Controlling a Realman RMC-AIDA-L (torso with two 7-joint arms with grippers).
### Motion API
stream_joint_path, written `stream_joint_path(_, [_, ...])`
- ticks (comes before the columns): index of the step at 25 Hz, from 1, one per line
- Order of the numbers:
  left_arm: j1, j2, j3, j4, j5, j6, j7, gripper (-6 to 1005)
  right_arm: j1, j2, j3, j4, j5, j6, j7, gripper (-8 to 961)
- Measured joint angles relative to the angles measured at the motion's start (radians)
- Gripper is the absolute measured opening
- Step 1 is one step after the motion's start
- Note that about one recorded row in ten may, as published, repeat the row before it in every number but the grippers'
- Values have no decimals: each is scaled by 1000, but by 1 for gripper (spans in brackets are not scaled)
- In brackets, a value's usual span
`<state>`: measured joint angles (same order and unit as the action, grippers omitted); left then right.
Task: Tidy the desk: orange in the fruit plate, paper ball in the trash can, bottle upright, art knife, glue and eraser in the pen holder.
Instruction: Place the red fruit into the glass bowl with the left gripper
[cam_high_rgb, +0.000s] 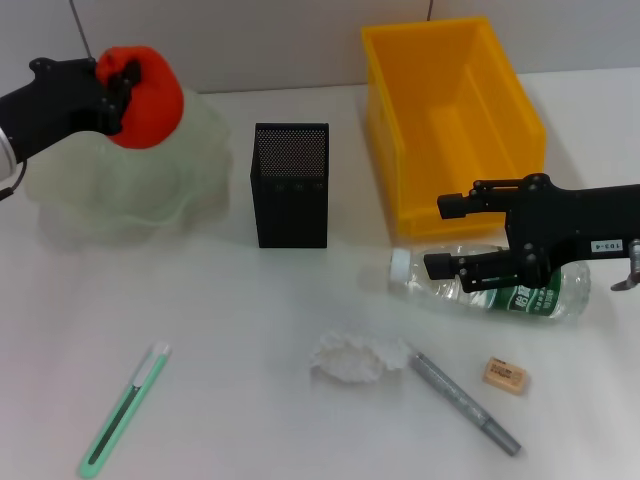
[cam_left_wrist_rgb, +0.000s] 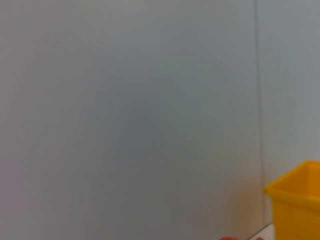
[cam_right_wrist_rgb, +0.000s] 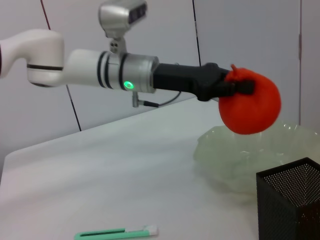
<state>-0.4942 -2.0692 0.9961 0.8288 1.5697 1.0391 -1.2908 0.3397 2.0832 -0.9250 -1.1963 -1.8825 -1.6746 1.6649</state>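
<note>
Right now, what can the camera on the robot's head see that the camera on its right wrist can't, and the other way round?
Only the head view shows the right gripper over the lying bottle, plus the yellow bin, paper ball, eraser and grey pen-like tool. Only the right wrist view shows the left arm's white and silver upper part and the wall behind it. Both show the left gripper holding the orange above the fruit plate, the black mesh pen holder, and the green art knife.
</note>
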Motion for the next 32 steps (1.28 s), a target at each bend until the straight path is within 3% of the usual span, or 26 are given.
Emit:
stream_joint_path(1, [0,0,0,0,0,0,0,59,0,0,0,0,0,0,0,791])
stream_joint_path(2, [-55,0,0,-122,-81,-111,106,59,1,0,0,0,0,0,0,791])
stream_joint_path(4, [-87,-2,-5,-182,-102,-183,169,62,1,0,0,0,0,0,0,792])
stream_joint_path(15, [-147,-4,-6,-332,-288,-353,392,81,6,0,0,2,0,13,-1,791])
stream_joint_path(23, [-176,-5,-3,-434,-402,-397,548,95,6,0,0,3,11,13,-1,791])
stream_joint_path(32, [-187,-9,4,-467,-425,-398,597,110,11,0,-1,3,16,13,-1,792])
